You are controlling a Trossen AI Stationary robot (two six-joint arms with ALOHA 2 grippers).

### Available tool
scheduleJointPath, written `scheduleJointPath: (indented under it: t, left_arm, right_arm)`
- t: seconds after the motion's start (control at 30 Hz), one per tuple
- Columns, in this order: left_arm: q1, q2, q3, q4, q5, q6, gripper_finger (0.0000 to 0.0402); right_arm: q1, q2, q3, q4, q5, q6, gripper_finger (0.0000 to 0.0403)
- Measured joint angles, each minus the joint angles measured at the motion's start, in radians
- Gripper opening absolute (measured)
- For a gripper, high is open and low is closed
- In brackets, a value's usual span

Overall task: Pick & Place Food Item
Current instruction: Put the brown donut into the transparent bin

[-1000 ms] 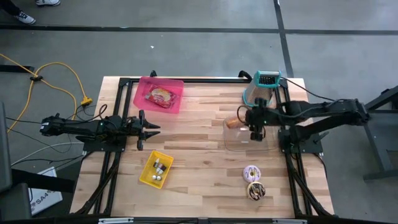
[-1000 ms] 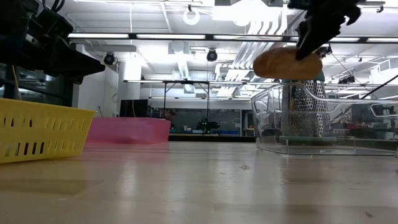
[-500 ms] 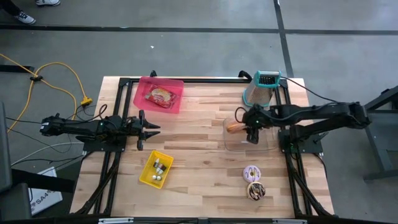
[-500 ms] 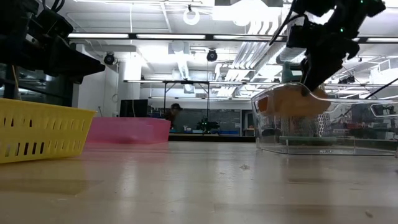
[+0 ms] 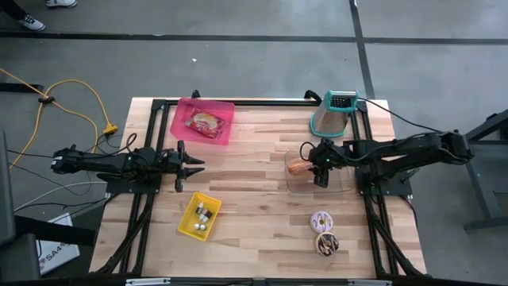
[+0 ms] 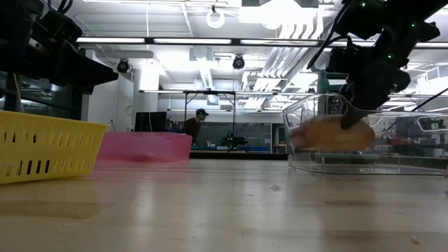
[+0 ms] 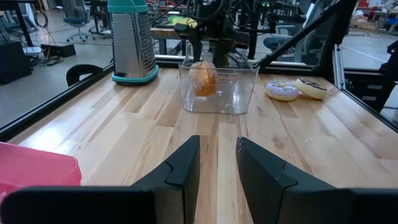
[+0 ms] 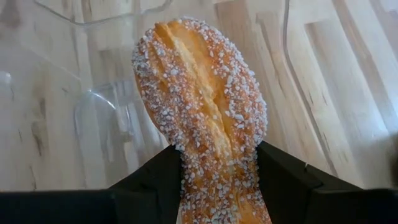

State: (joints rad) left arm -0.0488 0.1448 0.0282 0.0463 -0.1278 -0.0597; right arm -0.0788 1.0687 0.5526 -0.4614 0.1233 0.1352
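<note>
Golden sugared pastry (image 8: 202,112) clamped in right gripper (image 8: 217,180), inside clear container (image 6: 364,150) beneath it: placing step; next, release. Left gripper (image 7: 216,163) idles, fingers parted.

1. My right tool (image 6: 353,120) grips a golden bread roll (image 6: 332,134) inside the clear container (image 6: 371,162) on the wooden surface (image 6: 224,210).
2. A yellow basket (image 6: 45,148) stands nearest; a pink tray (image 6: 143,147) lies behind it.
3. A person (image 6: 190,126) stands in the room beyond.
</note>
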Motion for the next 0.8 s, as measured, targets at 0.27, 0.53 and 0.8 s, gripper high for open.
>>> scheduleJointPath:
  t: [0.27,0.53,0.8]
  left_arm:
    - [0.000,0.000,0.000,0.000,0.000,0.000,0.0100]
    - [0.000,0.000,0.000,0.000,0.000,0.000,0.0100]
    - [0.000,0.000,0.000,0.000,0.000,0.000,0.0100]
  right_arm:
    - [0.000,0.000,0.000,0.003,0.002,0.000,0.0176]
    - [0.000,0.000,0.000,0.003,0.002,0.003,0.0212]
    - [0.000,0.000,0.000,0.002,-0.002,0.037,0.0232]
